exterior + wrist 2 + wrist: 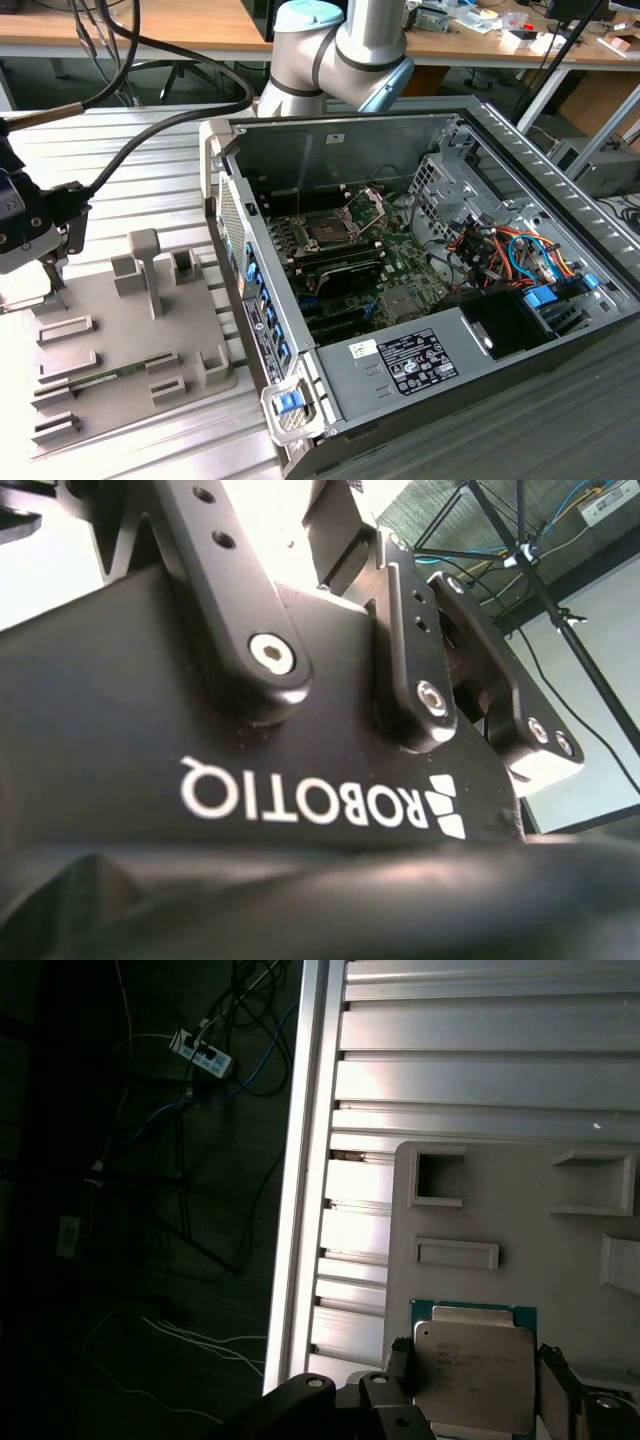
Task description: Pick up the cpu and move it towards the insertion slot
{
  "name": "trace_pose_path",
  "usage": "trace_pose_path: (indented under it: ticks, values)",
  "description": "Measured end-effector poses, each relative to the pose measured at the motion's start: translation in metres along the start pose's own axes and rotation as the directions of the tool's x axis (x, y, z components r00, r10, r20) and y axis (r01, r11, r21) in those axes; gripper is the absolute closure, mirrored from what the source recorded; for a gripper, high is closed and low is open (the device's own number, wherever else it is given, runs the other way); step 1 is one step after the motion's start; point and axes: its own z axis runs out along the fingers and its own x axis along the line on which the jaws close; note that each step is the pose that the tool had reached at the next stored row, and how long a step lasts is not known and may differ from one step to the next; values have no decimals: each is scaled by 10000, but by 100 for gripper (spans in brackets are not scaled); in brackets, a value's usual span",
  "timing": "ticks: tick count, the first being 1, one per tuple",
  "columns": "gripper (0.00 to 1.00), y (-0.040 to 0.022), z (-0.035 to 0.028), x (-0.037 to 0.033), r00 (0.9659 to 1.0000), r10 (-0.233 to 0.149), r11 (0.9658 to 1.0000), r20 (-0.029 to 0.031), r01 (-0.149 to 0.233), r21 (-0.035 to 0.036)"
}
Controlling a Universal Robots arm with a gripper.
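– Grey plate (105, 305) on the ribbed aluminium table (150, 150). That's the exterior view. My gripper (52, 280) hangs at the plate's edge, on the exterior view's left. The arm (340, 45) rises from behind the case (330, 150).

– And the slot?

– The slot (325, 228) is inside the open case. Its lid (372, 205) is tipped up, so the dark centre lies bare to receive a chip. It's well apart from the gripper, with the case wall between them.

– Second wrist view?

– That one looks along the gripper's black body, all links and screws, at close range. Beyond it I see a pale wall and a dark stand (568, 618) with cables. It's no help on the grip.

– First wrist view, then.

– The cpu (475, 1375) has a silvery top on a green edge. It's over the plate, near the side that meets the table slats. One dark finger (398, 1360) sits against one side of it and another against the opposite side. I can make out no gap, so I judge it clamped on the cpu. Holding it by the edges leaves the top and underside untouched. I can't tell whether it has left the plate.

– Room?

– There's a dark floor (150, 1260) beside the table, with loose cables and a power strip (200, 1048). The exterior view has wooden desks (150, 30) at the back.
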Motion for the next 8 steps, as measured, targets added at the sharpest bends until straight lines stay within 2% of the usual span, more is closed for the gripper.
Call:
trace_pose_path:
  ticks: [8]
  values:
    - [45, 0, -25, 0, 10000, 0, 10000, -1, 0, 1]
